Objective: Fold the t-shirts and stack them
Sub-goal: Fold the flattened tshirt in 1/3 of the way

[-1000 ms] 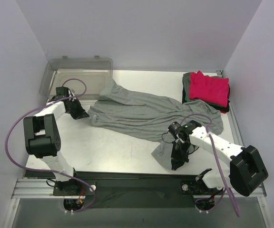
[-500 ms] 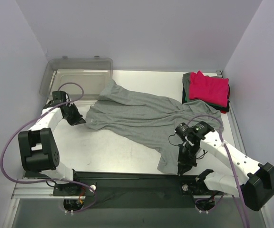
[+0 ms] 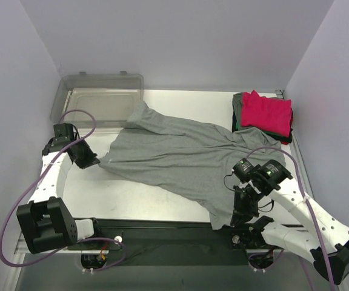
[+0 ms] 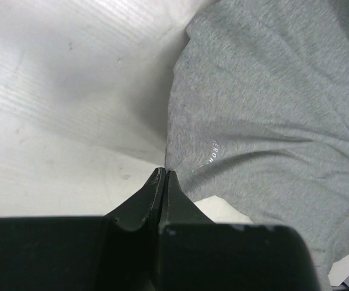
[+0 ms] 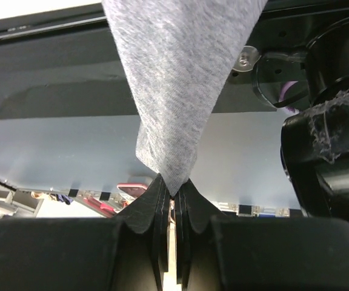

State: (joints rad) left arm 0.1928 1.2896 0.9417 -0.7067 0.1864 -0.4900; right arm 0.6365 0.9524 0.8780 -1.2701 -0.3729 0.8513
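The left fingers (image 4: pixel 145 200) are pressed together on a hem corner of the grey tee (image 3: pixel 180 151). The right fingers (image 5: pixel 152 206) are clamped on another corner, and the cloth rises out of them in a taut tongue. Between the two pinches the tee is drawn out across the counter (image 3: pixel 132 194). From the left fingers it spreads away to the right, and from the right fingers it runs back and to the left, so its stretched edge is the line joining the two grips. The right fingers sit at the counter's near edge, over the black rail. The left fingers are far out to the left, just short of the clear bin (image 3: pixel 99 100). The rest of the tee lies rumpled beyond that line, reaching toward the folded stack (image 3: pixel 265 115) well behind the right fingers. As I judge it, the held edge needs laying flat next. That takes both arms moving together, since neither is nearer to the work.
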